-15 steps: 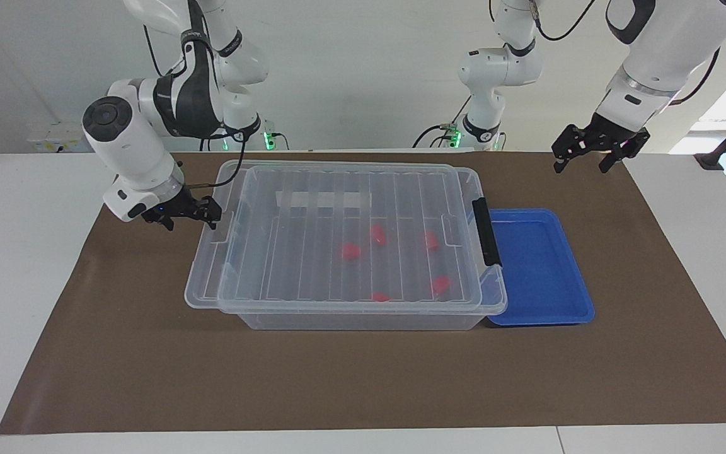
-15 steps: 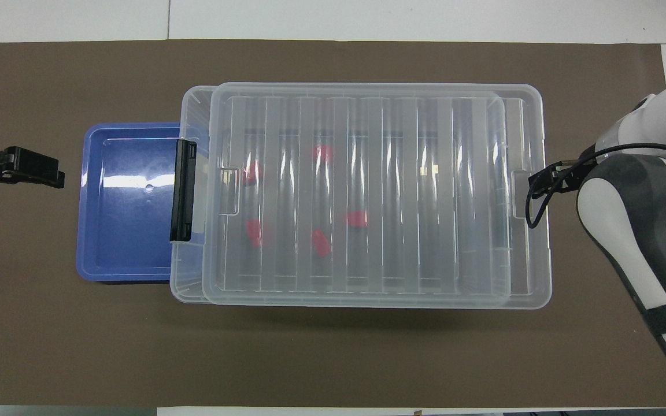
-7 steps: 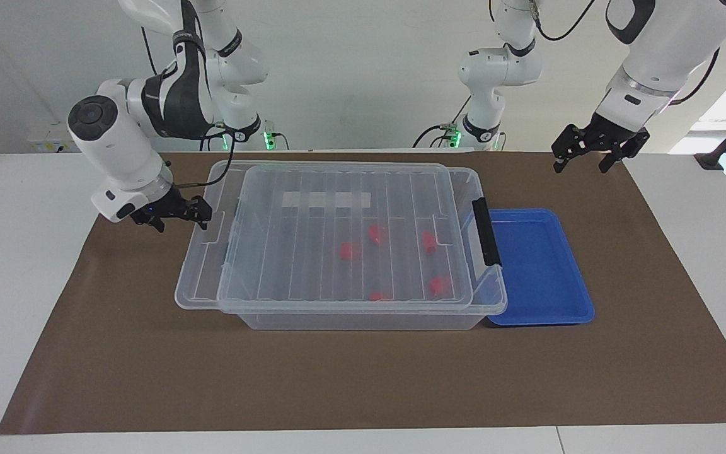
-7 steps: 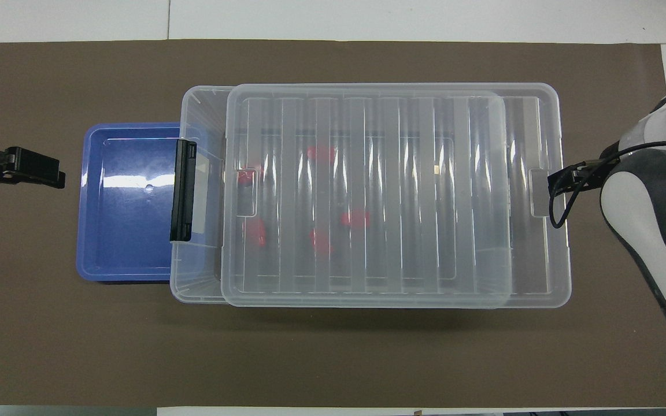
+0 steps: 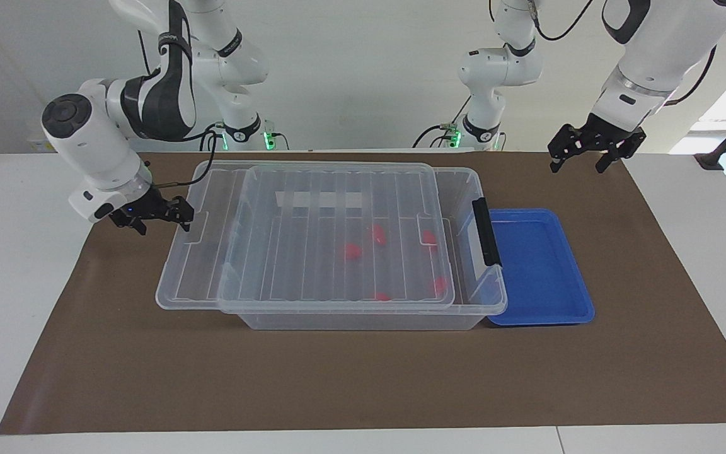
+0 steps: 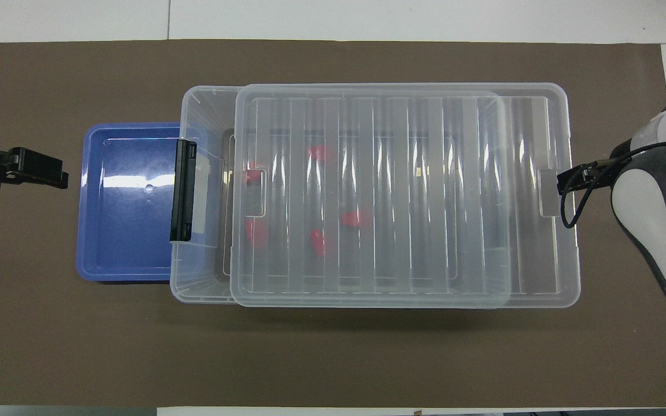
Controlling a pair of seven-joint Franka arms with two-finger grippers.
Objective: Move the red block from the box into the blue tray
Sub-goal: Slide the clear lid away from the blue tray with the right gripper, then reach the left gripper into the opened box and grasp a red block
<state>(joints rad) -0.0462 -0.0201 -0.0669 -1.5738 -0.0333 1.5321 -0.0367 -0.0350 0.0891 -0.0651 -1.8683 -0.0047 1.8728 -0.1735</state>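
Fingers of right gripper (image 5: pixel 177 213) open at lid (image 5: pixel 312 233); left gripper (image 5: pixel 590 148) fingers spread.

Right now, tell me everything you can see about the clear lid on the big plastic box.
The lid is clear plastic with raised ribs across its width, a flat rim and rounded corners. It lies roughly level on the box, shifted toward the right arm's end so it overhangs there, leaving a strip of the box open beside the black handle. The right gripper is at the lid's overhanging edge, open at its tab. Five red blocks show through it.
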